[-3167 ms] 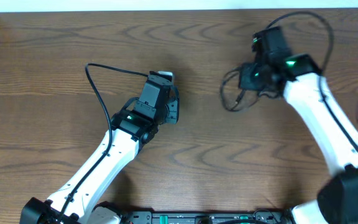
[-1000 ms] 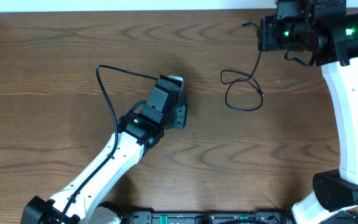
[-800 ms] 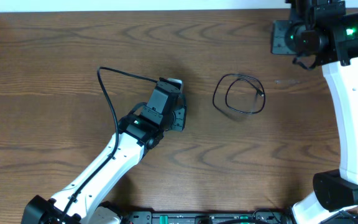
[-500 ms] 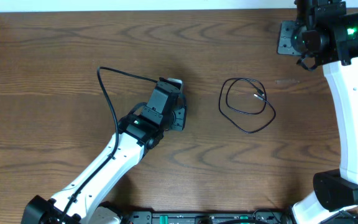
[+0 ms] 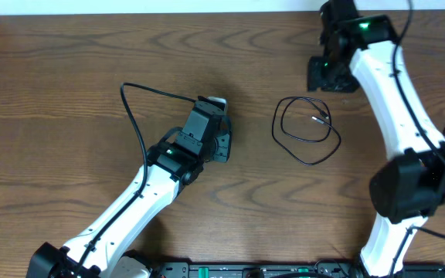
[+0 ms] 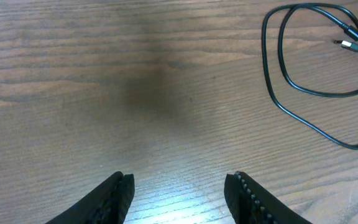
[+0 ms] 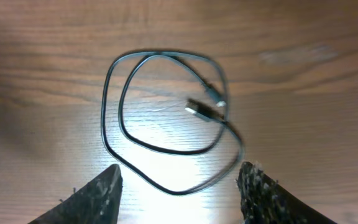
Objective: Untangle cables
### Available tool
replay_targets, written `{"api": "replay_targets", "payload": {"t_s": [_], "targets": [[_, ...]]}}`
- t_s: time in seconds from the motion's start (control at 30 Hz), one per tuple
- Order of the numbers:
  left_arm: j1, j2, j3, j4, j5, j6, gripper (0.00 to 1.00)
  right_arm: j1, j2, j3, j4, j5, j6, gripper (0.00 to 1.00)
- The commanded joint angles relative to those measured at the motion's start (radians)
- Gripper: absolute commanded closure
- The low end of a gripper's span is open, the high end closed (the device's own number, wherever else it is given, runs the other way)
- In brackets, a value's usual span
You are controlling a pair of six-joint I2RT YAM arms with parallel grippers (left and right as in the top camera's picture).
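Note:
One of the cables, a thin black cord (image 5: 276, 126), lies loose on the wooden table in two overlapping loops, with its plug ends (image 5: 321, 117) inside the coil. My right gripper (image 5: 327, 77) hovers just beyond the coil's far edge. In the right wrist view its jaws (image 7: 180, 180) stand open and hold nothing; the black cord (image 7: 105, 118) lies flat below them. My left gripper (image 5: 215, 127) is well left of the coil. It is open (image 6: 179, 186) over bare wood, and the black cord (image 6: 264, 46) shows at the upper right of the left wrist view.
The left arm's own thicker black lead (image 5: 130, 116) arcs over the table to the left of that arm. The table's far edge (image 5: 161, 12) runs along the top, next to a pale wall.
The right gripper opened and let go of the black cord, which dropped and settled into loops on the table. The right arm then swung left, over the coil's far side. The left arm shifted slightly to the right.

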Motion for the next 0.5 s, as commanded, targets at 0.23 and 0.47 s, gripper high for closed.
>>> {"api": "replay_targets", "payload": {"t_s": [0.23,0.47], "targets": [[0.001,0.048,-0.009,0.014,-0.017,0.005,0.47,0.043,0.127,-0.038,0.024,-0.128,0.006,0.4],[0.001,0.112,-0.009,0.028,-0.017,-0.032,0.47,0.065,0.207,-0.038,0.03,-0.139,0.069,0.34]]}}
